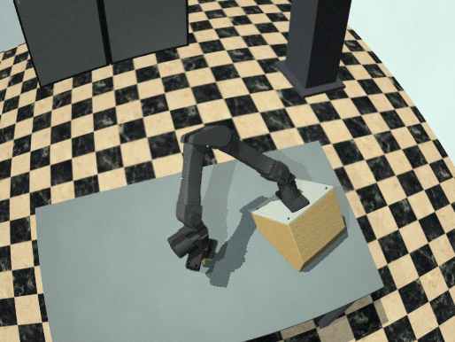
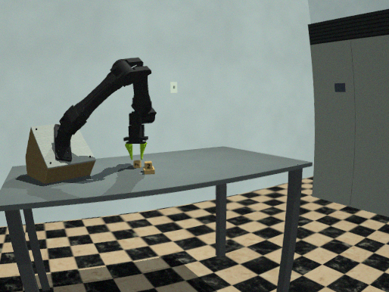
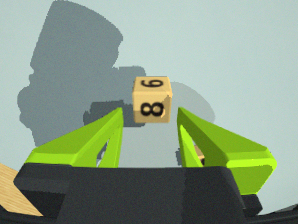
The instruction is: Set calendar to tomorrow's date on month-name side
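Observation:
My gripper (image 2: 136,150) hangs with its green fingers pointing down, partly open and empty, just above a loose wooden cube (image 2: 137,163) that lies on the table. In the wrist view that cube (image 3: 152,99) sits beyond and between the fingertips, apart from them, showing an 8 on the near face and a 6 or 9 on top, both turned sideways. A second cube (image 2: 148,165) showing a 2 stands in the small wooden tray (image 2: 149,171) just right of the first cube. In the overhead view the gripper (image 1: 200,259) mostly hides both cubes.
The arm's wooden base block (image 1: 298,223) stands on the table's right part. A wooden corner (image 3: 9,185) shows at the lower left of the wrist view. Grey cabinets (image 1: 102,31) and a dark pillar (image 1: 316,44) stand on the floor beyond the table.

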Robot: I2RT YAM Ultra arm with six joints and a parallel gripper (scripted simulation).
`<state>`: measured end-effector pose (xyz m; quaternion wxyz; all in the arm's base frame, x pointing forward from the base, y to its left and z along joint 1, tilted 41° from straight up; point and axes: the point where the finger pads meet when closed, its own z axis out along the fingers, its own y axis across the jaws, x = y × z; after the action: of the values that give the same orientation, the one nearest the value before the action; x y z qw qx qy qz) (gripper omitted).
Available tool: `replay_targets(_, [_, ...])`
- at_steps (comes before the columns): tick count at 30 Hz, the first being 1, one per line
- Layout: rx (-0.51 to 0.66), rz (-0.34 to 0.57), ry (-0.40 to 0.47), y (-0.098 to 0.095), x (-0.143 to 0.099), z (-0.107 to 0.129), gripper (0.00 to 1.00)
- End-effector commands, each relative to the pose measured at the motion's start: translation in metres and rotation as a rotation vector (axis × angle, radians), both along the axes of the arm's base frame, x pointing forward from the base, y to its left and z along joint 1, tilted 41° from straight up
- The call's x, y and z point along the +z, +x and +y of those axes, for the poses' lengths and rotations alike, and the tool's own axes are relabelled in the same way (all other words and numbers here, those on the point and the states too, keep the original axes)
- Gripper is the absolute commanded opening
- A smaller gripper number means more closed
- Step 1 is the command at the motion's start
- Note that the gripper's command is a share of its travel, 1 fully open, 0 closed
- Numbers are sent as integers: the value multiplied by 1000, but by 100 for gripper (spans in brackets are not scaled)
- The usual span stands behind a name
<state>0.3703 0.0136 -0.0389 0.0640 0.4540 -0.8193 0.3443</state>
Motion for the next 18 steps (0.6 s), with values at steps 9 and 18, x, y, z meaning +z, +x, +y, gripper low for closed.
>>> replay_targets(9, [19,-34,18,10,8,14,45])
replay_targets(18, [19,-23,13,9,6,13,45])
